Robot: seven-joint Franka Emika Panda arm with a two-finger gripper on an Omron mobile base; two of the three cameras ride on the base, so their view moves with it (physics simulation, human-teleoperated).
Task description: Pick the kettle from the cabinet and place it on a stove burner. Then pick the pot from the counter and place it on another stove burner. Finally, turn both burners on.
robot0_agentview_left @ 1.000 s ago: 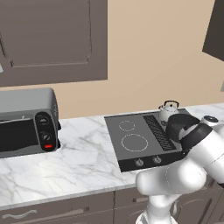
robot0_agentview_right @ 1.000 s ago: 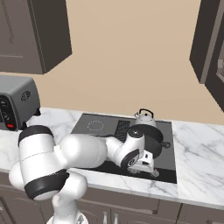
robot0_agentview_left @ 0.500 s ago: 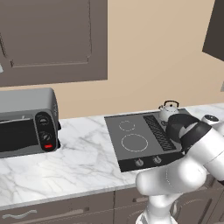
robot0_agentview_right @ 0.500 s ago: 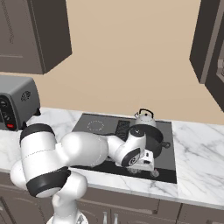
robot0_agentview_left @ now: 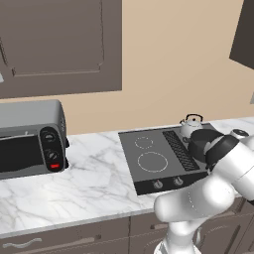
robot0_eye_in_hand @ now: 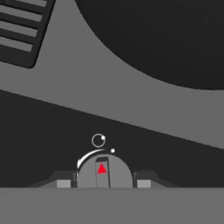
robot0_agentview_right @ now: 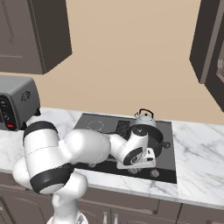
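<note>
Left base view: from behind and left of the arm, facing forward and down over the marble tabletop (robot0_agentview_left: pixel 94 173) and cooktop (robot0_agentview_left: pixel 163 158). Right base view: same cooktop (robot0_agentview_right: pixel 168 151) from behind and right. Hand view: very close on a front knob (robot0_eye_in_hand: pixel 104 171).

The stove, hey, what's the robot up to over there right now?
The kettle and the dark pot already sit on the right side of the cooktop, kettle behind pot. The white arm has reached down to the front edge, and its hand sits around a stove knob, one fingertip on either side. The knob carries a red marker. It looks like the robot is working on turning a burner on.
</note>
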